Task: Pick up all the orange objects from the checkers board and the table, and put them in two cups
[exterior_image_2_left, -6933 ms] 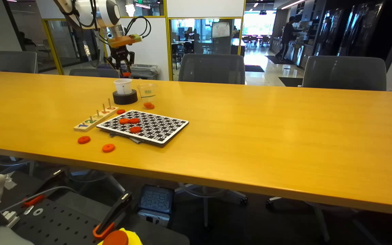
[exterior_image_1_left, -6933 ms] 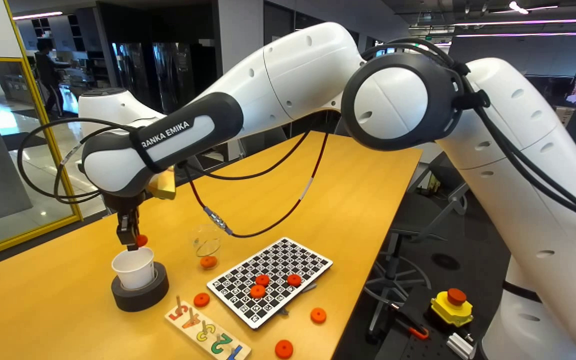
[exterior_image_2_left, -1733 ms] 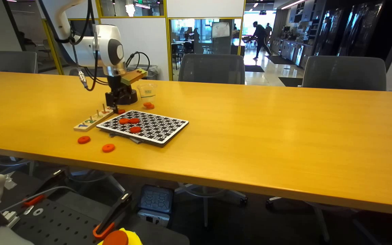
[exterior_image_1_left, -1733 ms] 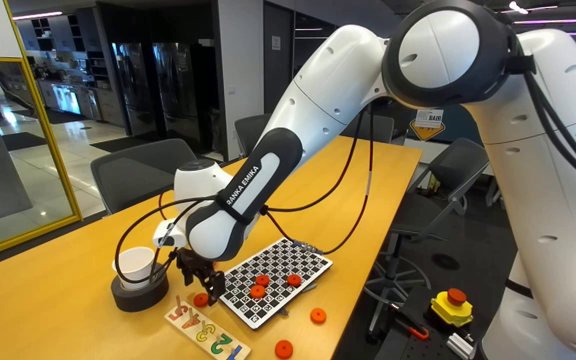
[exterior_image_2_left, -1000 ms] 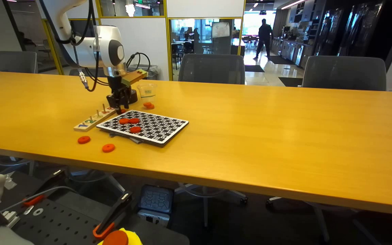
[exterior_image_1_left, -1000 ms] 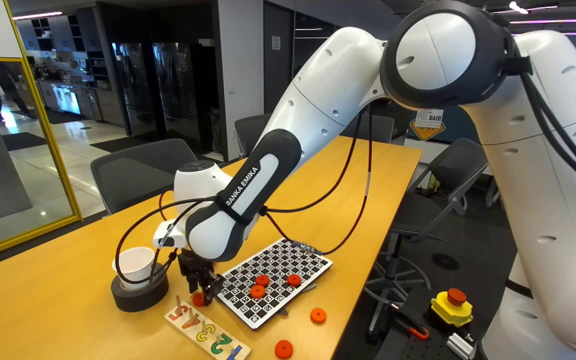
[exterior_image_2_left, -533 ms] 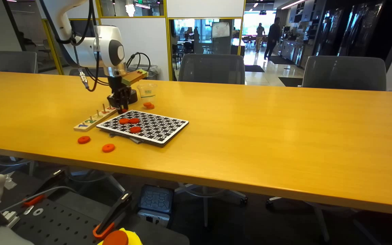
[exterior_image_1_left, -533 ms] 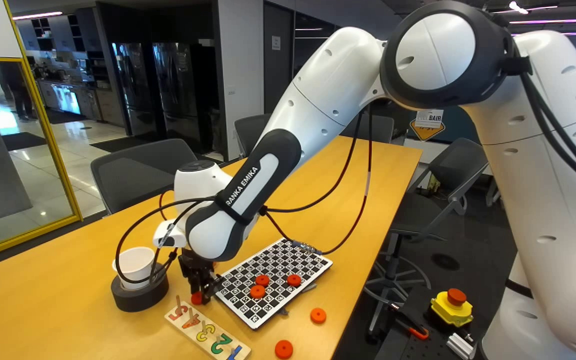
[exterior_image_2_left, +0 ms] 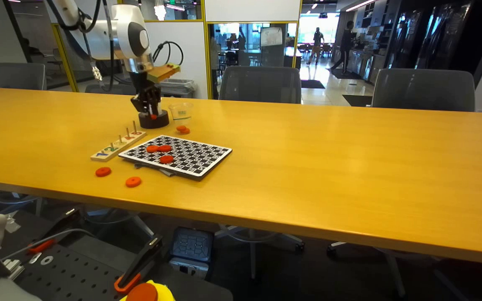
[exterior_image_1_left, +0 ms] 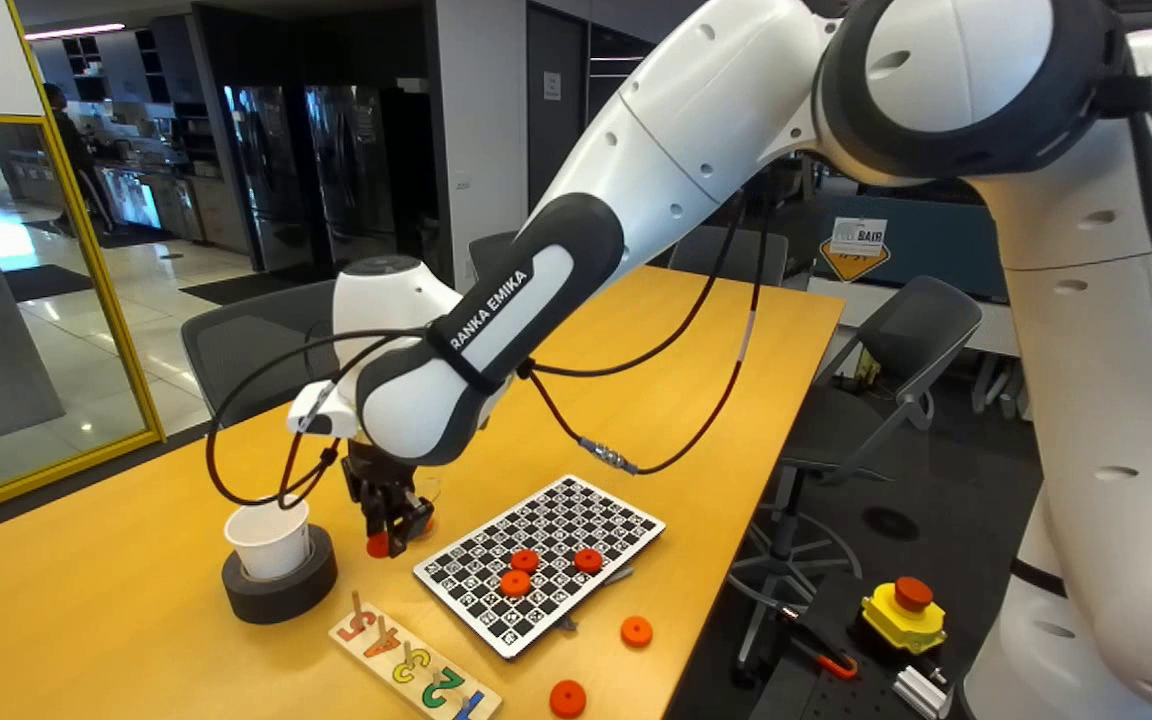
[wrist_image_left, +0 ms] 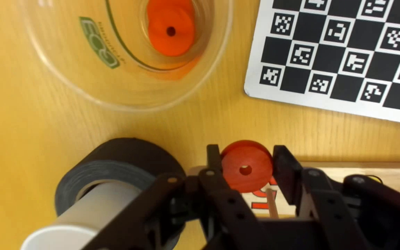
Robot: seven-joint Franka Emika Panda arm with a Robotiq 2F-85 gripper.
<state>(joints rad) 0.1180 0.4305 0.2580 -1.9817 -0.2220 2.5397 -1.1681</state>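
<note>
Yellow-tan wood makes up the long table (exterior_image_2_left: 349, 167), and over it reaches a white robot arm (exterior_image_1_left: 696, 120), bent low to work among small things. Its black cable (exterior_image_1_left: 208, 458) hangs in a slack loop that may catch on whatever stands upright. Nearby, the checkers board (exterior_image_1_left: 548, 515) carries three orange pieces (exterior_image_1_left: 588, 561), and beside it lies a number board (exterior_image_1_left: 426, 660), whose upright pegs (wrist_image_left: 272, 205) look worth avoiding on a low pass. Near one corner of the checkers board stands a clear cup (exterior_image_2_left: 181, 109) with at least two pieces (wrist_image_left: 182, 40) at its bottom, so the filling seems begun. On its other side a black roll of tape (exterior_image_1_left: 276, 602) holds the white cup (exterior_image_1_left: 271, 555) upright in its ring, probably to stop it tipping. Closed on one more piece (wrist_image_left: 248, 159), the jaws pinch it across opposite sides of its rim, off the table near the roll; that grip should let it fall freely over either cup. Two loose pieces (exterior_image_1_left: 568, 699) wait near the table's edge, well apart from the cups.
</note>
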